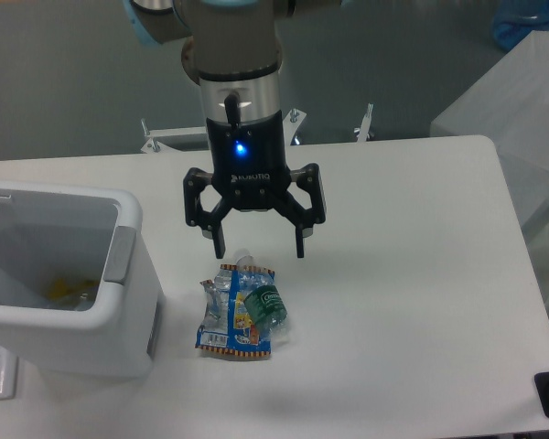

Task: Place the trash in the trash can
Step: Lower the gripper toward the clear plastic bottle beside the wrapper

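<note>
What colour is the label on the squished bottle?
Green, on the bottle lying on the blue wrapper; the camera view shows it.

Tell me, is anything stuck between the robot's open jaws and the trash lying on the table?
Nothing visible. The black two-finger gripper hangs open above the crushed clear plastic bottle with a green label and the flat blue snack wrapper, with only air between.
</note>
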Available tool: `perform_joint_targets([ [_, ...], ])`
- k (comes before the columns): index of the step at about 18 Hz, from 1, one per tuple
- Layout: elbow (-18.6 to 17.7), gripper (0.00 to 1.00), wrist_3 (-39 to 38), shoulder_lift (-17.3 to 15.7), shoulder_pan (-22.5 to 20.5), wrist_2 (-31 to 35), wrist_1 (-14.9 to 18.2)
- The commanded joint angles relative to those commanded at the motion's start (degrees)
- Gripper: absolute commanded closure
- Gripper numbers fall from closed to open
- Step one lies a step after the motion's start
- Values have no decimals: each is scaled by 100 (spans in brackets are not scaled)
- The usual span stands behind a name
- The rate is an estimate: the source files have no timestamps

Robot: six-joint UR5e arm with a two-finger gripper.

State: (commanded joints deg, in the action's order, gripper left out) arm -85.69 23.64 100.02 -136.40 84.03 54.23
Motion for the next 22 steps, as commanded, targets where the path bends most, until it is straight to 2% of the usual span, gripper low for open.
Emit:
perform_joint_targets([
  [3, -246, 0, -9, 97, -132, -88, -18],
  [5, -501, 0, -17, 193, -185, -115, -324],
  [7, -650, 0, -52, 342, -256, -115, -448],
  [10, -729, 0, -509, 571, -299, -115, -457],
  [16, -730, 0, -580, 923, -326, -123, -466],
  [19, -739, 0, -992, 993, -335, -316, -729],
  [22, -923, 0, -1063, 1143, -300, -343, -949],
])
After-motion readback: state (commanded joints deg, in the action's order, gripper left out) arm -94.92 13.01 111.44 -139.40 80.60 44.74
